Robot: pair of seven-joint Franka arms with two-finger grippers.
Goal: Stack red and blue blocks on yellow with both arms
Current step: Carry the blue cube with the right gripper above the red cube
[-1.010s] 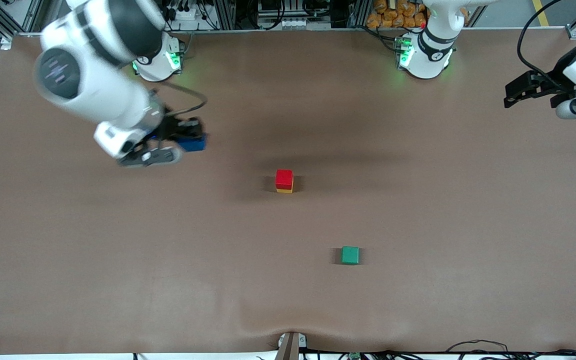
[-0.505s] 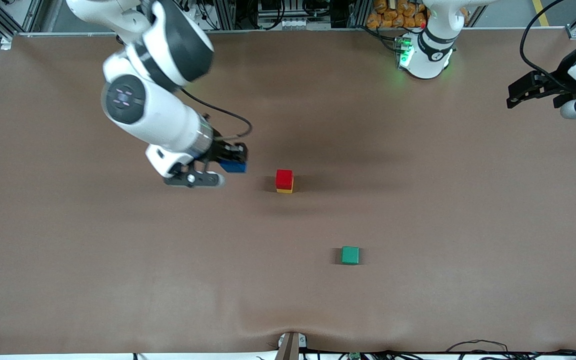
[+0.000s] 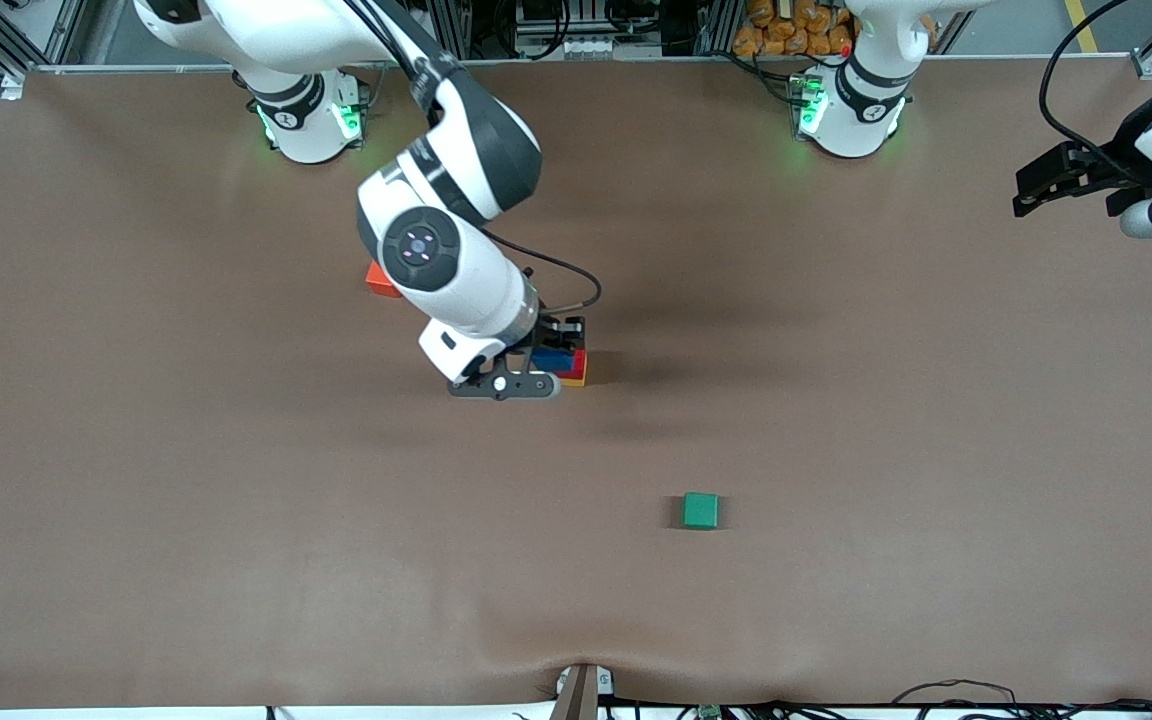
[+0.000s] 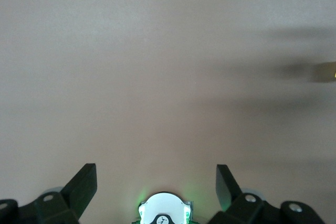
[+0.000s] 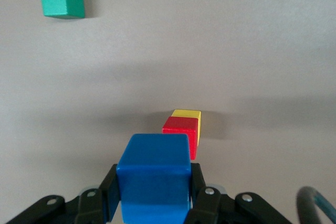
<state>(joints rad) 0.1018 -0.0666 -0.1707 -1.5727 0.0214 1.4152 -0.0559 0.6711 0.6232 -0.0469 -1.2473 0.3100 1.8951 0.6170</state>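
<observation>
An orange-red cube (image 3: 377, 281) peeks from under the right arm. The right hand (image 3: 554, 352) grips the blue block (image 3: 550, 360) well above, not touching, the red block (image 3: 572, 363) stacked on the yellow cube (image 3: 576, 379) mid-desk. A green cube (image 3: 701, 510) sits toward the front edge. The left hand (image 3: 1034, 190) waits, fingers spread and empty, over the desk's end.
</observation>
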